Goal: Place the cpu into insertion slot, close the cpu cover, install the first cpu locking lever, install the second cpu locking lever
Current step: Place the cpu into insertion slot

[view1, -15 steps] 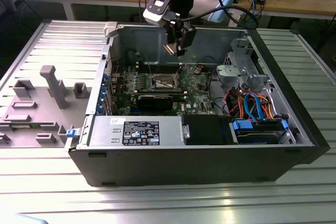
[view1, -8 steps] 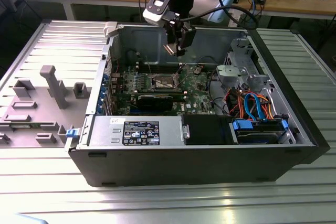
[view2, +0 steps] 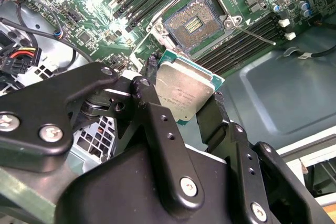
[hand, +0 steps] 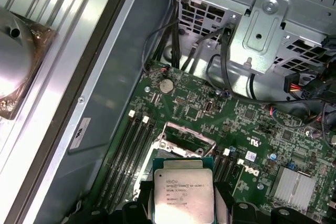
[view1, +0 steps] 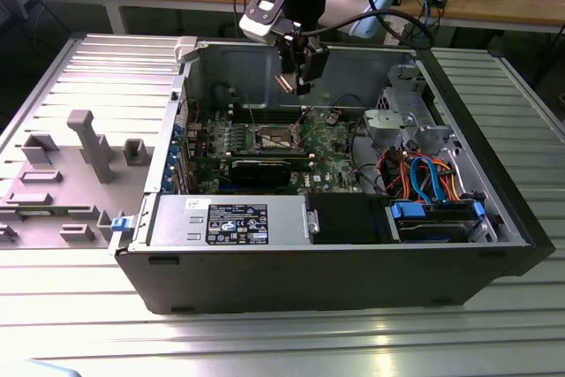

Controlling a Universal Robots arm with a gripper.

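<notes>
Chip (view2: 184,85): flat, square, grey metal top on a green edge. Likely light and stiff, but fragile on the contact side. Smooth lid, probably slippery. Best taken by two opposite edges, never by the faces.

Held that way now: gripper (view2: 181,98) jaws narrow, clamped on opposite edges of the chip, one black finger (view2: 209,118) each side. Hanging above the socket (view2: 191,24), apart from it, inside the open computer case (view1: 353,271).

Second wrist view: socket's gold-brown contact field bare, nothing seated. Thin metal rod (view2: 257,34) jutting beside it.

First wrist view: chip (hand: 182,195) in front of the socket, contact field hidden. Memory slots (hand: 134,150) and drive cage (hand: 262,24) plain instead.

Exterior view: gripper (view1: 296,81) well above the board (view1: 335,139).
</notes>
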